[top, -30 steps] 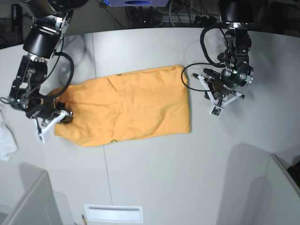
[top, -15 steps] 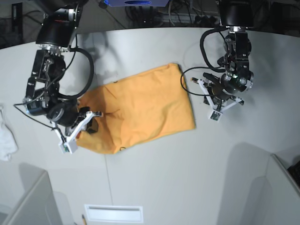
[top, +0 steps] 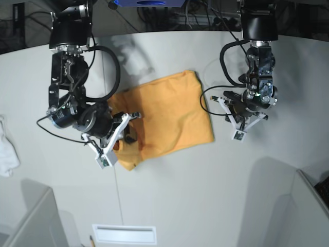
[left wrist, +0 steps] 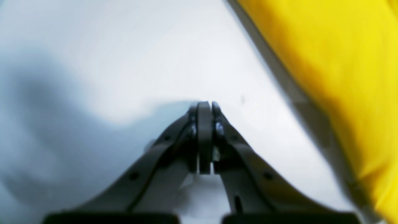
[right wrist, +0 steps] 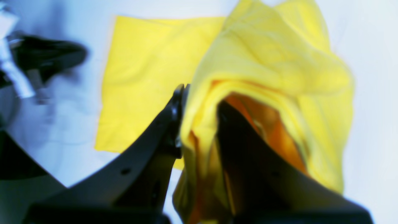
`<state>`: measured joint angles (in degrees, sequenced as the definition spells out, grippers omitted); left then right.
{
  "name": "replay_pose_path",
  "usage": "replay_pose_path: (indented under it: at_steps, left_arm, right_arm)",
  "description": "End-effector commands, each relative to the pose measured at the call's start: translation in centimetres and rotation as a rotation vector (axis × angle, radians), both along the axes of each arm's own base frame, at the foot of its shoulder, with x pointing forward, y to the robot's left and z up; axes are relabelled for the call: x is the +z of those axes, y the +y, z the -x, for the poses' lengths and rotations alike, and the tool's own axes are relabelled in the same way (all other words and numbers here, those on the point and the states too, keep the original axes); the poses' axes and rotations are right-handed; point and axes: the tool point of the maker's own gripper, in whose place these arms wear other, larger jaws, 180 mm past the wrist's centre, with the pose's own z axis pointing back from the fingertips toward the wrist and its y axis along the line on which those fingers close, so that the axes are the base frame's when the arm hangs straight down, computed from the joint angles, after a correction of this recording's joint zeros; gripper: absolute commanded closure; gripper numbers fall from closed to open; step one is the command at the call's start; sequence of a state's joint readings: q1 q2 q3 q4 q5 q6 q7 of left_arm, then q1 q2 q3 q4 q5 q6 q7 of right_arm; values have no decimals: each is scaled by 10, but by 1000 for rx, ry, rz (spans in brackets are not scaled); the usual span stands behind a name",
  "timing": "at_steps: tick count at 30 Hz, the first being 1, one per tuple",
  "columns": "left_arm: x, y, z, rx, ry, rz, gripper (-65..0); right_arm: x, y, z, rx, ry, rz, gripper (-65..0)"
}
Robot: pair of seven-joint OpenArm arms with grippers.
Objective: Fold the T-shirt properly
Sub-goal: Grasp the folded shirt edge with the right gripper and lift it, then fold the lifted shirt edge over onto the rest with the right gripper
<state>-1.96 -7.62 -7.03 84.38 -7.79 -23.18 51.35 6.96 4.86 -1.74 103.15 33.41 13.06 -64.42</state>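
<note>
I am running the fold-over step: my right gripper (top: 125, 135) is pinching a bunched end of the shirt (top: 172, 116) and holding it raised over the part lying flat on the table (top: 169, 200). In the right wrist view the jaws are nearly together with thick folds of shirt (right wrist: 267, 84) clamped between them, and the flat half is showing beyond, with the other arm blurred at the far edge. The shirt is sitting mid-table, its far end spread out next to my left arm, its near end gathered up in the right grip.

My left gripper (left wrist: 205, 107) is fully closed on nothing, hovering over bare table just beside the shirt's edge (left wrist: 348, 77) and not touching it.

As I am judging it, the fold is only partly made. The next move is calling for the held end to go across toward the far edge and come down so the edges line up, then a release without dragging the layer back. The bunching in the jaws is worrying me; it may land creased and need smoothing.

No containers are in view. A white cloth (top: 7, 152) is lying at the table's edge, well apart.
</note>
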Motion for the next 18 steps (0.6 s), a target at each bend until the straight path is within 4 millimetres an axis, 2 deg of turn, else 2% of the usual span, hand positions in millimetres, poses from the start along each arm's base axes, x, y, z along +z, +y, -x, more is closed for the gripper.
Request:
replay_pose_path:
  at_steps: [1,5,12,14,18]
  left_arm:
    - [-1,-3,-3,-9,15,6,0]
    - [-3,-14,-16,-4,20,39,0]
    - [-2,-16,-20,-3,17,46,0]
    - [5,-16,-29,-3,-3,46,0]
    - [12,-16,-35,-5,-21,45,0]
  right_arm:
    - [15,2,-9,-5,-53,-12,0]
    - [19,26,-5,31,-70,-32,0]
    - [24,59,11,80,-57,-50,0]
    - [24,69,14,82,-50,-60,0]
    - [15,89,20,116,-47,-34,0]
